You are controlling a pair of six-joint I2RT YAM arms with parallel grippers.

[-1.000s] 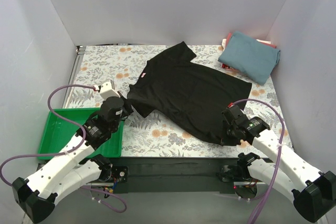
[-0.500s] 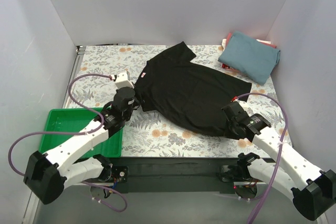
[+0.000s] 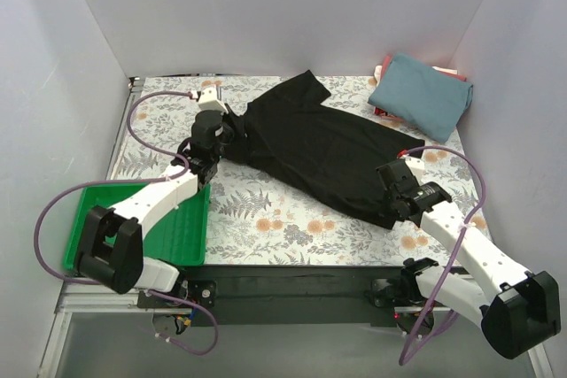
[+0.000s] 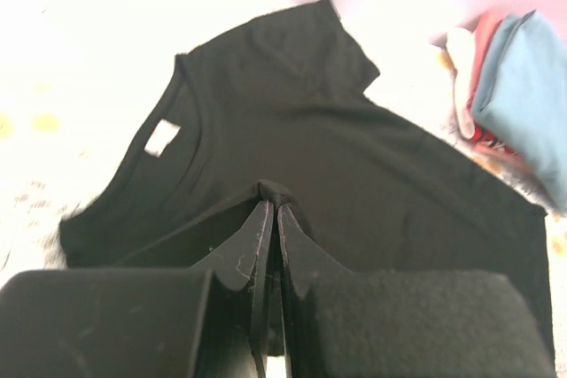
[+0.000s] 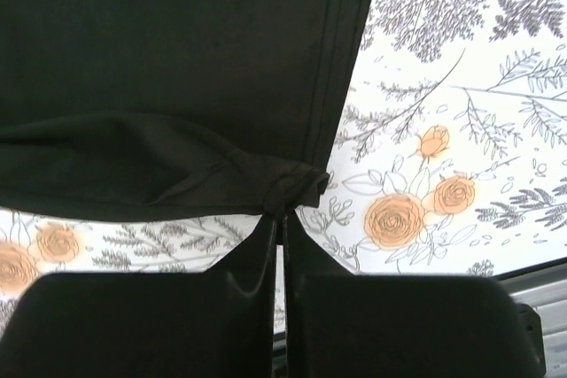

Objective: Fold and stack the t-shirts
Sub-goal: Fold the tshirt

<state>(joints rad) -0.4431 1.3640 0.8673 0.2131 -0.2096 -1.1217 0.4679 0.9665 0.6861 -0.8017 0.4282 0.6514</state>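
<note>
Black t-shirt [image 3: 328, 152]: L gripper [image 4: 270, 210] & R gripper [image 5: 282, 217] jaws clamped on near edge; edge carried far-ward since 1 s ago, cloth narrower; lengthwise fold prob. underway

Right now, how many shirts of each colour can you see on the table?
Black t-shirt: 1, partly folded
Teal-blue t-shirt: 1, folded
Red or pink cloth under the teal-blue one: at least 1, mostly hidden
Total: at least 3
</note>
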